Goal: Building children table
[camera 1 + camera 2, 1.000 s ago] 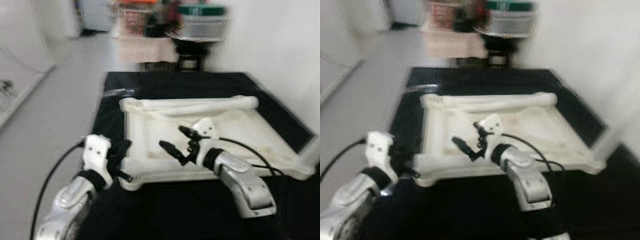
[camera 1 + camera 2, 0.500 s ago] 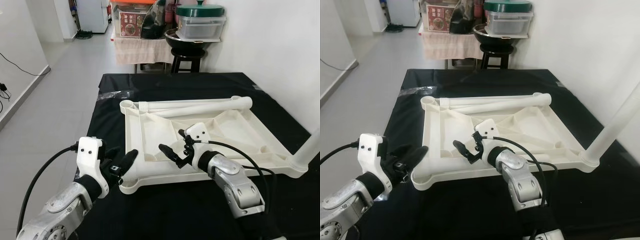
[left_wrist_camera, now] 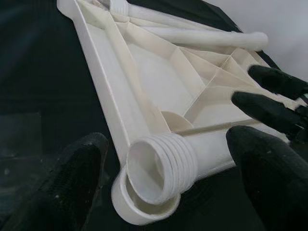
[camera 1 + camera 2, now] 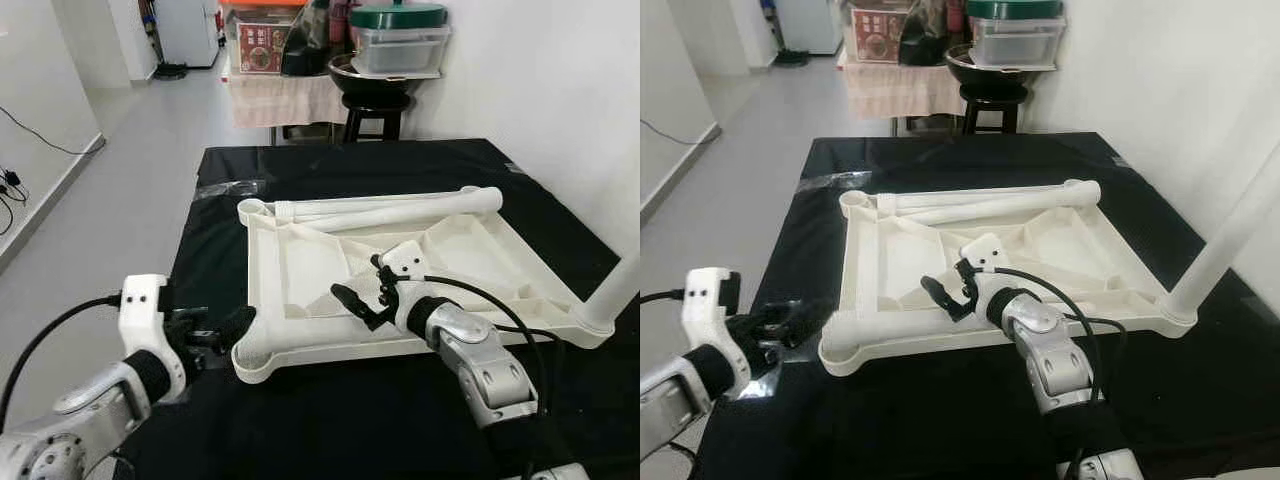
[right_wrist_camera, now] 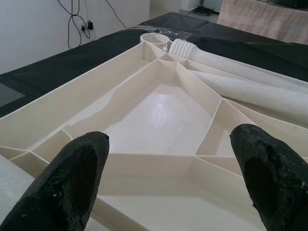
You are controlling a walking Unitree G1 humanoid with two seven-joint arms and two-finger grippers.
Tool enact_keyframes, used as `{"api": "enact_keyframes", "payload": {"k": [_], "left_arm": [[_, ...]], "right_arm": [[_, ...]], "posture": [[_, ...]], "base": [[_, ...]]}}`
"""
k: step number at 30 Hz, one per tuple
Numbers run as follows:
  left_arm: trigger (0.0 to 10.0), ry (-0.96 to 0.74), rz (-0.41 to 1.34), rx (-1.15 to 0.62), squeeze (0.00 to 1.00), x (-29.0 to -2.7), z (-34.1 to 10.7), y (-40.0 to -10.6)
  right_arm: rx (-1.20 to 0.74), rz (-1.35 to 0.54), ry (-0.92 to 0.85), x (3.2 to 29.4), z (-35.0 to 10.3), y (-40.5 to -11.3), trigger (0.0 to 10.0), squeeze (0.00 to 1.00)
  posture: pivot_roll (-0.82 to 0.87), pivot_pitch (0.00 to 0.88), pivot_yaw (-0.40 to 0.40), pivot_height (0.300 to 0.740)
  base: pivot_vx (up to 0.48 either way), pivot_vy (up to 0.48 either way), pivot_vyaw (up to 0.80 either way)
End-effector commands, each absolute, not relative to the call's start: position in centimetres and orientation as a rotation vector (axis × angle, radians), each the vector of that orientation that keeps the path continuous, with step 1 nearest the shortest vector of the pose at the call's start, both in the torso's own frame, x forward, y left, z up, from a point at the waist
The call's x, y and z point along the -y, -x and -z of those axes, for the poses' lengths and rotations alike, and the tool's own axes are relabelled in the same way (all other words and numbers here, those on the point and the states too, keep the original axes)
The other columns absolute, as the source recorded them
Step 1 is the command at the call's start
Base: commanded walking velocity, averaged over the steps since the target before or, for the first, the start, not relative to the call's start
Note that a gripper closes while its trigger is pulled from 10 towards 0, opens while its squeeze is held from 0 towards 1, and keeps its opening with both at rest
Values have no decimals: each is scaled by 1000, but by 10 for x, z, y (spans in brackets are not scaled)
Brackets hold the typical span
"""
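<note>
An upside-down white tabletop (image 4: 300, 270) lies on the black bench (image 4: 330, 170). One leg (image 4: 622, 285) stands at its near right corner; loose legs (image 4: 400, 207) lie along the far edge. Both claws gape empty: the left claw (image 4: 215, 330) at the near left socket (image 3: 161, 175), the right claw (image 4: 358, 300) over the middle.

You have the cream plastic tabletop (image 4: 300, 270) lying underside up on the black mat, its ribbed compartments facing you. Two loose legs (image 4: 400, 208) lie side by side along its far edge. One leg (image 4: 1230, 235) stands upright in the right near corner socket.
</note>
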State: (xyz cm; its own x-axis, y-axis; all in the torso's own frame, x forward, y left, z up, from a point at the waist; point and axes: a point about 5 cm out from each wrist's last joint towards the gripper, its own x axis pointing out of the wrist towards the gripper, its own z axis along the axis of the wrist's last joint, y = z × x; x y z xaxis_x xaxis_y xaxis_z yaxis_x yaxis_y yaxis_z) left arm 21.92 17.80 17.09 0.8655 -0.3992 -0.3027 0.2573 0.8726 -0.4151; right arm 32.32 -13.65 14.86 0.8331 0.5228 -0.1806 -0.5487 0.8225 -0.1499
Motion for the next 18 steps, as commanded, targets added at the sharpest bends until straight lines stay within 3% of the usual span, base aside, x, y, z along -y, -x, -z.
{"api": "enact_keyframes", "payload": {"k": [1, 7, 8, 18], "left_arm": [[10000, 408, 363, -465, 1000, -178, -159, -215], [10000, 450, 388, -527, 1000, -174, -149, -211], [10000, 476, 409, -537, 0, -170, -147, -212], [10000, 538, 463, -548, 0, -163, -148, -221]], "right_arm": [[-128, -558, 219, 140, -150, -325, 10000, 0], [-129, -560, 222, 140, -150, -326, 10000, 0], [-129, -560, 223, 140, -150, -326, 10000, 0], [-127, -552, 227, 142, -152, -328, 10000, 0]], "posture": [[-50, 0, -50, 740], [-53, 0, -51, 740], [-55, 0, -52, 740], [-64, 0, -50, 740]], "base": [[0, 0, 0], [0, 0, 0], [0, 0, 0], [0, 0, 0]]}}
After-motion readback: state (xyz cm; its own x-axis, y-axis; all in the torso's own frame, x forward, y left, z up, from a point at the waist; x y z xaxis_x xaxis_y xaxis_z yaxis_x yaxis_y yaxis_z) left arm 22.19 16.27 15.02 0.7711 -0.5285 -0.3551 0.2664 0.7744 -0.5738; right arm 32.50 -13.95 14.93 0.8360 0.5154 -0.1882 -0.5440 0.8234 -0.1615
